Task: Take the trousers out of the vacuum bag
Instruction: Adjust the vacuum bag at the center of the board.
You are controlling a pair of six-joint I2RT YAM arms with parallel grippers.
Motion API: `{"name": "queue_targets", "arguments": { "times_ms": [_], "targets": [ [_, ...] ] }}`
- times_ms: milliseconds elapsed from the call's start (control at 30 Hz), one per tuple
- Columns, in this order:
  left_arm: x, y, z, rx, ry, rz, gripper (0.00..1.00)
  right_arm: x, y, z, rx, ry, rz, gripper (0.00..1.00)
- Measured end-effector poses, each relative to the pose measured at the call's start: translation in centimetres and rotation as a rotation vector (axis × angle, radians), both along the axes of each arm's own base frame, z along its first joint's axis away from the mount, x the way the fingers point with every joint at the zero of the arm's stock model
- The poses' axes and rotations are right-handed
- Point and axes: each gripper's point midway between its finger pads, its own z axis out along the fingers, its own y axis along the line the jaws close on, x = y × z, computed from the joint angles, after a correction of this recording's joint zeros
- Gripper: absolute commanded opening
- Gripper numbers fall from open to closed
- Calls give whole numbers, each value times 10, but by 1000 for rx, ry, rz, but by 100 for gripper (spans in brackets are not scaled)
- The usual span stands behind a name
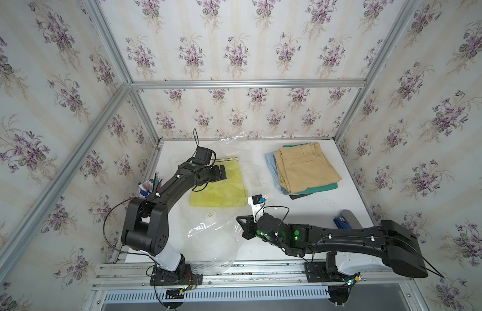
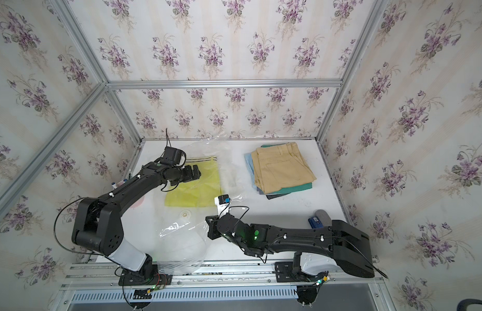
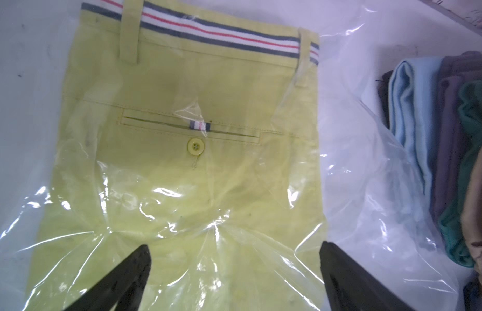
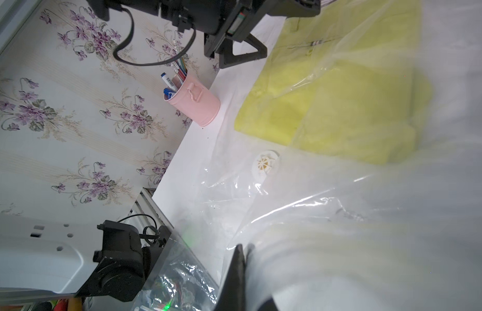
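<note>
Inside the bag: bright yellow folded cloth trousers with a striped waistband [image 1: 221,185] lie just beyond the small round white valve [image 1: 209,214], under the film of the large crinkly clear plastic vacuum bag [image 1: 212,242].
Left gripper [image 3: 234,245]: hangs over the yellow cloth beyond the valve, jaws spread wide, holding nothing, with film between it and the cloth.
Right gripper [image 1: 244,226]: sits just right of the valve, jaws closed, apparently pinching a fold of bag film.
Already out: a stack of folded cloth trousers, khaki over teal, light blue, purple and dark grey [image 1: 305,167], rests well right of the valve, outside the bag.
Step in hand: probably freeing the yellow trousers.
Doing it well: the left gripper should close on cloth, not film, at the end farthest from the valve. It should then draw away from the valve while the right gripper anchors the bag.
Risk: slippery film may bunch and travel along.
</note>
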Motion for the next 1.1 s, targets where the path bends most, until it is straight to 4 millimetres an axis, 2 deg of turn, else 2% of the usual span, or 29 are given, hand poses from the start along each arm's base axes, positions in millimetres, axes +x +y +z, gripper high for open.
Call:
{"name": "queue_targets", "arguments": {
  "times_ms": [167, 433, 633, 1000, 1100],
  "targets": [
    [-10, -15, 23, -24, -42, -58, 100, 3, -14, 10, 9, -33, -28, 0],
    [-36, -49, 52, -24, -103, -213, 100, 8, -34, 21, 10, -70, -83, 0],
    [-50, -59, 79, -49, -178, -281, 100, 12, -38, 25, -17, -103, -99, 0],
    [-80, -77, 90, -70, -211, -381, 100, 21, -41, 34, -48, -140, -123, 1],
    [-85, -82, 95, -74, -229, -406, 100, 26, -45, 36, -53, -144, -140, 13]
  ]
}}
